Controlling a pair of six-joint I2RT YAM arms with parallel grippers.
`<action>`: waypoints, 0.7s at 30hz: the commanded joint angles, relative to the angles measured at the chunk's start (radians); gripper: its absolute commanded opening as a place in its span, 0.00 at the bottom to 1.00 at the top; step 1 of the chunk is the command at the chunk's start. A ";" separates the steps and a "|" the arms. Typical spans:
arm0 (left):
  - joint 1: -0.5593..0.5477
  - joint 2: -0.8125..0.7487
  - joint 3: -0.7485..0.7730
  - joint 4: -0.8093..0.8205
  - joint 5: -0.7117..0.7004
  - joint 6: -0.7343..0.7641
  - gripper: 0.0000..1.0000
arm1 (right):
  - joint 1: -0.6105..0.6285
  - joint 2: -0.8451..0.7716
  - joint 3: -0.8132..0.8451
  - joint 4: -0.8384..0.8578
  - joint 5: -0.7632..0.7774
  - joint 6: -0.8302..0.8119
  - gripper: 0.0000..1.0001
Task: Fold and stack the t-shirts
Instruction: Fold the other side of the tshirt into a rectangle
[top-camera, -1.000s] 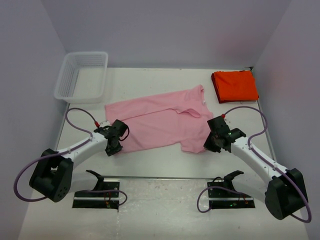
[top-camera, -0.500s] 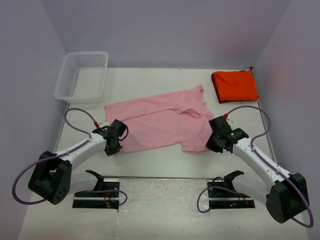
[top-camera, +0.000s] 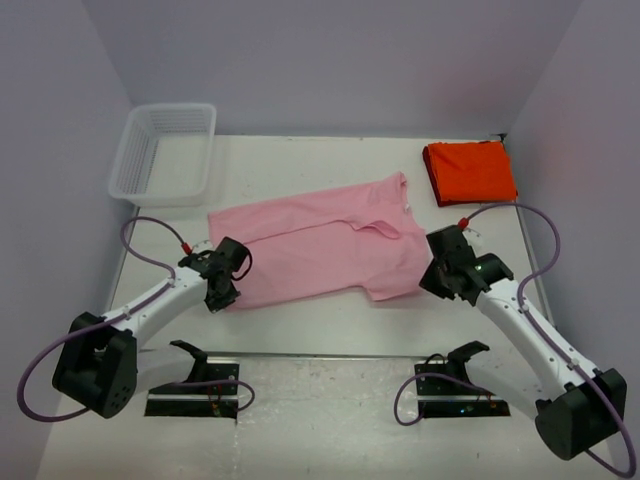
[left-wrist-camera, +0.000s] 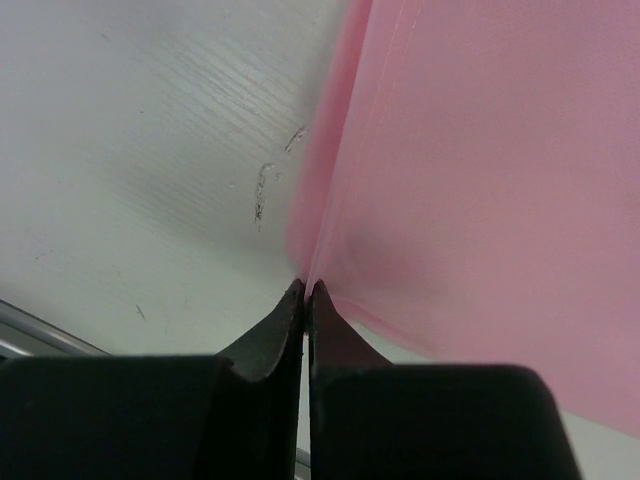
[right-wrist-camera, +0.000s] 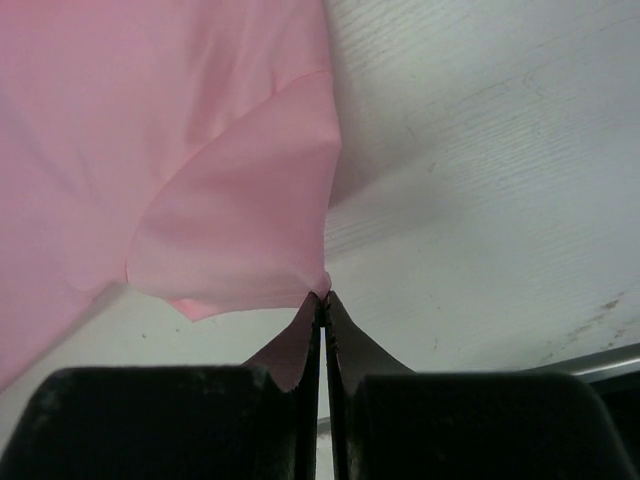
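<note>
Pink t-shirt (top-camera: 320, 250): soft, light, floppy, probably sags when lifted
Grab spots: near-edge corners, I'd say
Left gripper (left-wrist-camera: 305, 290): pinched tight on its edge
Right gripper (right-wrist-camera: 322, 298): pinched tight on a corner

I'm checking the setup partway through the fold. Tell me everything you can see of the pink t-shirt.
The pink t-shirt is plain, light pink soft cloth, short-sleeved and unprinted. It lies partly folded, its far side folded over and its near-right corner lifted, askew across the middle of the white table, its collar toward the far right. The left claw is shut on its near-left edge, and the right claw is shut on its near-right corner. Nothing else touches it.
</note>
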 joint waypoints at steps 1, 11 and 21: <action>0.010 -0.010 0.052 -0.016 -0.003 0.008 0.00 | -0.003 0.015 0.083 -0.043 0.065 -0.020 0.00; 0.034 0.102 0.197 0.054 -0.036 0.097 0.00 | -0.021 0.274 0.324 0.043 0.067 -0.159 0.00; 0.160 0.185 0.234 0.148 -0.054 0.177 0.00 | -0.126 0.524 0.533 0.058 0.047 -0.235 0.00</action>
